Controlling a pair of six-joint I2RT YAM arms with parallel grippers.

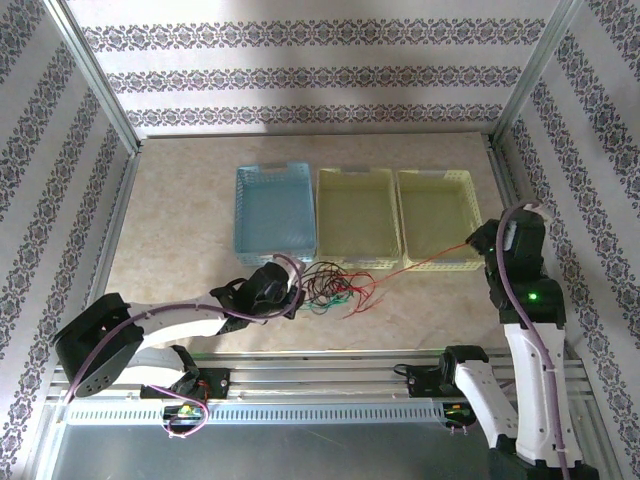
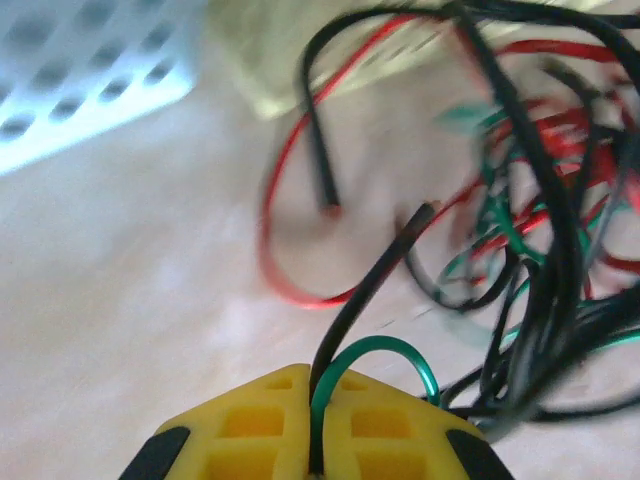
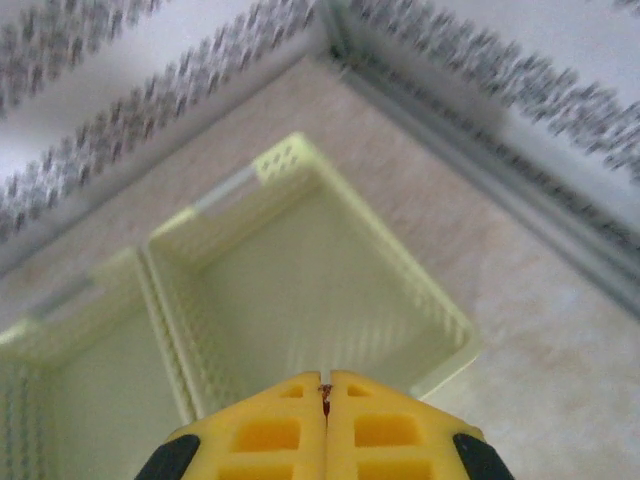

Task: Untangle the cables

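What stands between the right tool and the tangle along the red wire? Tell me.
The right yellow basket. The right tool, shut on the red wire, holds it taut from the tangle. The wire crosses over the near rim of the right yellow basket, where it might catch.

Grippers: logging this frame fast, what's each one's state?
Left gripper: closed on a black cable and green cable.
Right gripper: closed on a red cable.
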